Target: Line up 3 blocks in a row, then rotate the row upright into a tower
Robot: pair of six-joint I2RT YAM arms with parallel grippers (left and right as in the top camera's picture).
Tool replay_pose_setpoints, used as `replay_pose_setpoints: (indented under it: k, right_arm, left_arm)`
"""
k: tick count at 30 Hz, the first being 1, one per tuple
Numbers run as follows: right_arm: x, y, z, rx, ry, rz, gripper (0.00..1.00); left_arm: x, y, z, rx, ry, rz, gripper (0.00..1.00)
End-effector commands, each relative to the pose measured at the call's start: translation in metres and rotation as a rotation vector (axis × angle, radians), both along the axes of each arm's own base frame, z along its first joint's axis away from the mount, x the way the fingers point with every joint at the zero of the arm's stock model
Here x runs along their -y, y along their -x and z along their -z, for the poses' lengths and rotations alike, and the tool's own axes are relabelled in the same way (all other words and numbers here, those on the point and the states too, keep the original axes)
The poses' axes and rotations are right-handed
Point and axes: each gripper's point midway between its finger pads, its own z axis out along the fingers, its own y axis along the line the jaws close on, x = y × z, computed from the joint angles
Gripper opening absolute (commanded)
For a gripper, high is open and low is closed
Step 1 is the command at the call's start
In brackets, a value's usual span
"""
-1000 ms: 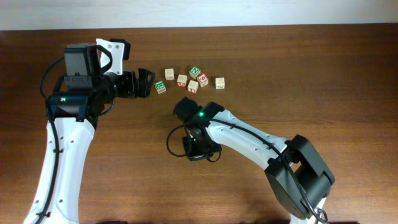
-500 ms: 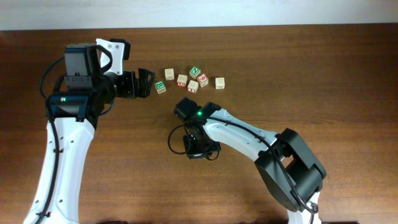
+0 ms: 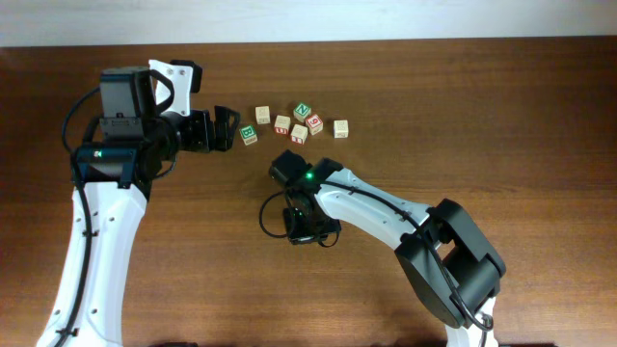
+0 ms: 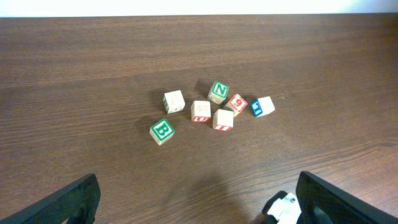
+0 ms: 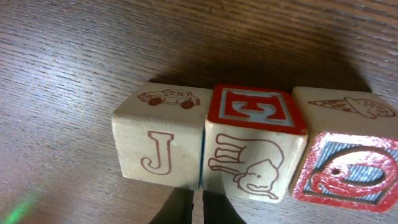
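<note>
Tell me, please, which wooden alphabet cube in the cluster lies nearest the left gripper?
The pale wooden cube with the green letter B: it sits at the cluster's edge closest to the left gripper, apart from the others.

My left arm point(image 3: 92, 251) runs up the left side of the worktop point(image 3: 521, 116) and bends right near the far edge. The left gripper point(image 3: 229, 129) slants downward and points right, jaws spread wide, with its fingers point(image 4: 74, 199) sitting in both bottom corners of its wrist view. My right arm point(image 3: 386, 207) reaches from the near right corner to mid-worktop with the wrist folded downward. The right gripper point(image 5: 198, 210) is pinched closed, tips nearly together.
</note>
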Motion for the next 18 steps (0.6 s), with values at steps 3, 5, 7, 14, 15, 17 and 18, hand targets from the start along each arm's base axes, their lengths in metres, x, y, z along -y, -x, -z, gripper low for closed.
replay_pose_setpoints:
  k: [3,5,7,14,15,17,18]
  right_arm:
    - [0.005,0.0,0.004,-0.011,0.023,0.009,0.09]
    - [0.005,0.003,-0.002,-0.03,0.029,0.005,0.09]
    - [-0.001,0.01,-0.005,-0.055,0.002,-0.002,0.09]
    - [-0.006,0.006,-0.002,0.004,0.044,0.05,0.05]
    - [-0.008,0.004,-0.002,0.012,0.036,0.05,0.04]
    - [-0.01,0.0,-0.002,0.025,0.026,0.051,0.04]
    - [-0.01,0.0,-0.002,0.027,0.025,0.051,0.04]
  left_arm:
    - [-0.001,-0.003,-0.009,0.028,0.0,0.007,0.99]
    - [-0.001,-0.003,-0.009,0.028,0.0,0.007,0.99]
    - [-0.001,-0.003,-0.009,0.028,0.0,0.007,0.99]
    - [-0.001,-0.003,-0.009,0.028,0.0,0.007,0.99]
    - [-0.001,-0.003,-0.009,0.028,0.0,0.007,0.99]
    - [-0.001,-0.003,-0.009,0.028,0.0,0.007,0.99]
    - [-0.001,-0.003,-0.009,0.028,0.0,0.007,0.99]
